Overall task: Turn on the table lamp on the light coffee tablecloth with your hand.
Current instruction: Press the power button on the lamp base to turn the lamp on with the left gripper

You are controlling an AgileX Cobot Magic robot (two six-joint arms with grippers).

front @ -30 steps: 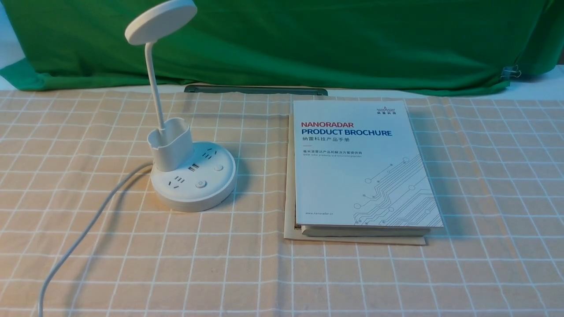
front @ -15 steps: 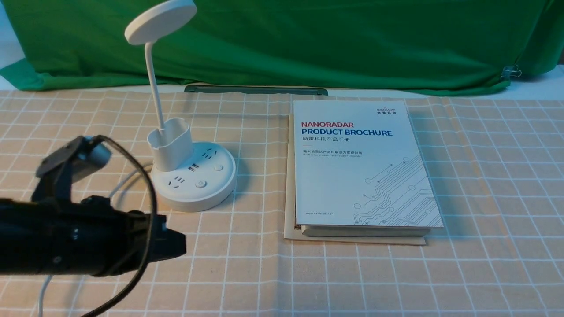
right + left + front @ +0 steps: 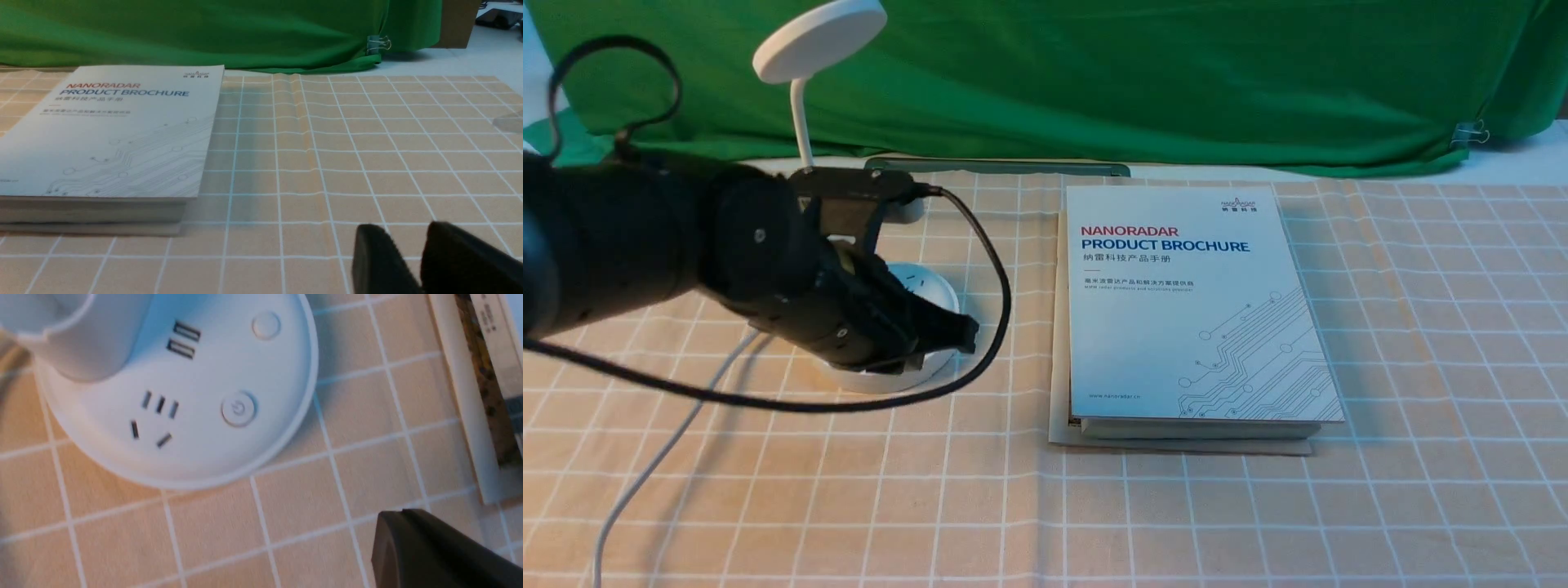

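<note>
Left gripper [image 3: 402, 516] poised near the lamp base, fingers together; switch press outstanding

Finding 1: the left gripper's fingers are closed against each other with nothing between them, which presumably gives one firm tip for pressing. In the front view its arm enters from the left edge and slants down across the lamp base, at left of centre.

Finding 2: the table lamp [image 3: 821, 41] stands upright in the left part of the front view, its disc head in the upper left. Its round base [image 3: 196, 457] rests flat on the light coffee tablecloth [image 3: 1176, 523], giving the button a steady support. No glow is visible; the lamp is judged off.

Finding 3: the power button [image 3: 238, 408] is exposed between the sockets and the base rim. The fingertips appear off to one side of it, so the next move should centre them above the symbol, then press straight down. A slanted push could slide the base or strike the neighbouring plain button [image 3: 266, 325]. The black cable loop [image 3: 1005, 302] also warrants clearance.

Finding 4: the right gripper [image 3: 402, 232] has its fingers slightly apart, holding nothing visible; one hand should suffice. The brochure [image 3: 1176, 327], stacked right of centre in the front view, lies well apart from the lamp and requires no handling.
</note>
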